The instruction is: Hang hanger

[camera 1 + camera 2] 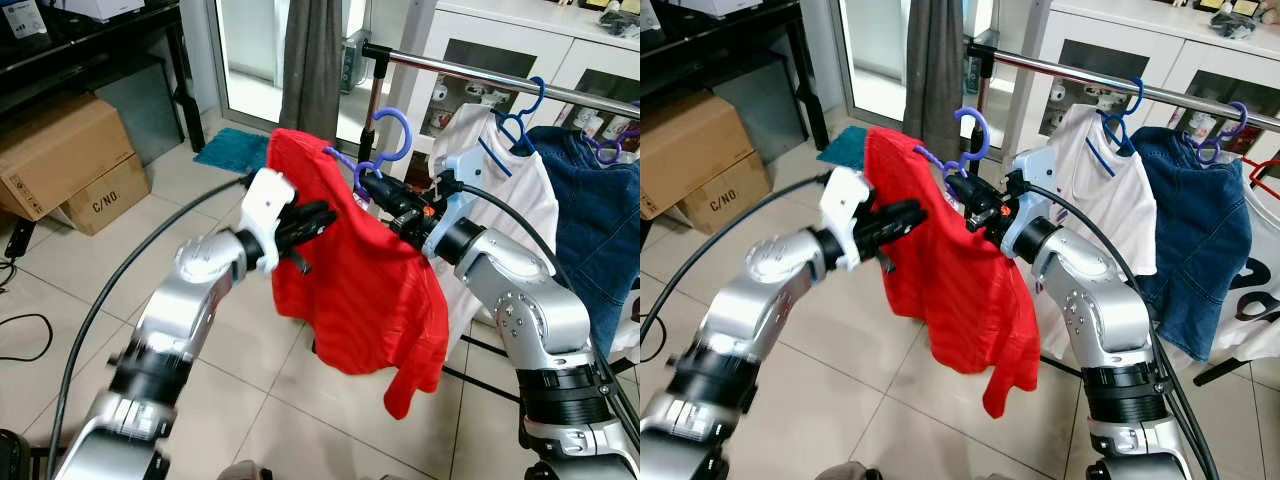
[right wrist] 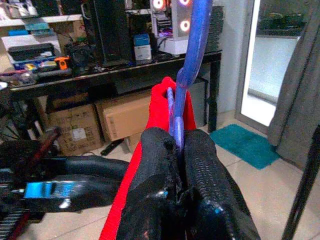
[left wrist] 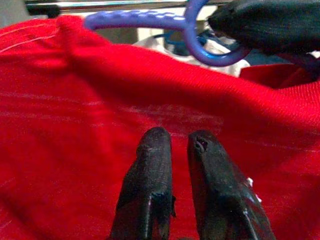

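Right pincer [image 2: 180,150] clamps purple hanger [image 1: 385,150] bearing red shirt [image 1: 360,270]

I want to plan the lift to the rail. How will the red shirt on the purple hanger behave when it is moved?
The red shirt is probably floppy: it hangs in loose folds below the purple hanger. It likely swings when the right gripper, shut on the hanger, moves. It looks light, being thin cloth.
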You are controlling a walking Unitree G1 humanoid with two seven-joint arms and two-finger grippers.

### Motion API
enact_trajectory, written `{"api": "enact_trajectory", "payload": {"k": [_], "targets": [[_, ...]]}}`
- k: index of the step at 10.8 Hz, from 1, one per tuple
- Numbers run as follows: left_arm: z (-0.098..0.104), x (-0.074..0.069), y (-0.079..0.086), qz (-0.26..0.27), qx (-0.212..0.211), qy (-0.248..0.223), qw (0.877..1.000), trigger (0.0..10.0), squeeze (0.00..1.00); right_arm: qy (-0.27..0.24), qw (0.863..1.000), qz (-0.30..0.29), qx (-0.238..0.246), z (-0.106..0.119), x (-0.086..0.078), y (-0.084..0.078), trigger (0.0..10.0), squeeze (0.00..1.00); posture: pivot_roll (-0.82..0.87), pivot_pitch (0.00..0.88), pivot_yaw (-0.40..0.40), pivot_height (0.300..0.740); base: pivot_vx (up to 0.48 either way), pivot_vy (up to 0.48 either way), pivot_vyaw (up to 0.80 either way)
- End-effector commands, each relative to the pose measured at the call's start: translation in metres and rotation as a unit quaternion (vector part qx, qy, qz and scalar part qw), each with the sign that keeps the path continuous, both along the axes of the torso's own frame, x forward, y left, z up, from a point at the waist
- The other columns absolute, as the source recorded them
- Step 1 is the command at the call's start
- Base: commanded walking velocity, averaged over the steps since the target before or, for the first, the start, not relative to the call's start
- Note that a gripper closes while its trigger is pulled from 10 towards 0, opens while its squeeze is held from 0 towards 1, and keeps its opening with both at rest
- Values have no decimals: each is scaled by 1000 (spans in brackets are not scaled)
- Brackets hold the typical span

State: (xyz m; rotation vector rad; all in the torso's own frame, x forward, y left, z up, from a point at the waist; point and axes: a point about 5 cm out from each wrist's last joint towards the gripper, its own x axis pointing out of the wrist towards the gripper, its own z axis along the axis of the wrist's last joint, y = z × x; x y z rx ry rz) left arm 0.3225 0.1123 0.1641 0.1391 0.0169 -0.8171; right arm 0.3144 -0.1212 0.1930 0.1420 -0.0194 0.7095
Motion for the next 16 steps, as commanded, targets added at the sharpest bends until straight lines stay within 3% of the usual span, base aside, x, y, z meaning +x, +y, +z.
{"api": "enact_trajectory", "payload": {"k": [1, 3, 4, 6, 7, 8, 9, 12, 13, 14, 15, 16], "targets": [[7, -1, 5, 25, -13, -8, 1000, 0, 0, -30, 999, -31, 4, 11, 3, -10, 0, 0, -66, 0, -32, 740, 0, 0, 0], [16, -1, 18, 78, -92, 2, 993, 0, 0, -61, 992, -110, -27, 9, 16, -18, 0, 0, -63, 0, -41, 740, 0, 0, 0], [18, 1, 16, 78, -135, 34, 987, 10000, 0, -87, 986, -132, -45, 7, 18, -14, 0, 0, -68, 0, -40, 740, 0, 0, 0], [20, 1, 5, 49, -182, 66, 980, 10000, 0, -125, 981, -138, -62, 13, 15, -5, 0, 0, -63, 0, -42, 740, 0, 0, 0], [22, -1, -3, 21, -214, 84, 973, 10000, 1000, -145, 978, -134, -74, 15, 13, 0, 0, 0, -65, 0, -38, 740, 0, 0, 0], [28, 2, -8, 2, -256, 104, 961, 10000, 1000, -172, 973, -128, -89, 19, 9, 7, 0, 0, -74, 0, -28, 740, 0, 0, 0], [29, 7, -9, -24, -260, 120, 958, 10000, 1000, -206, 964, -105, -130, 23, 4, 17, 0, 0, -82, 0, -19, 740, 0, 0, 0], [41, 15, -11, -80, -284, 137, 946, 10000, 1000, -257, 948, -83, -167, 31, -7, 30, 0, 0, -103, 0, 14, 740, 0, 0, 0], [38, 19, -12, -73, -272, 146, 948, 10000, 255, -263, 946, -82, -169, 32, -8, 31, 0, 0, -104, 0, 19, 740, 0, 0, 0], [32, 21, -14, -65, -249, 141, 956, 10000, 0, -269, 945, -83, -168, 34, -10, 32, 0, 0, -108, 0, 29, 740, 0, 0, 0], [31, 22, -14, -69, -249, 135, 957, 10000, 0, -272, 944, -82, -167, 35, -11, 34, 0, 0, -112, 0, 31, 740, 0, 0, 0], [31, 23, -16, -76, -251, 134, 956, 0, 0, -276, 942, -75, -173, 35, -13, 37, 0, 0, -116, 0, 31, 740, 0, 0, 0]]}}
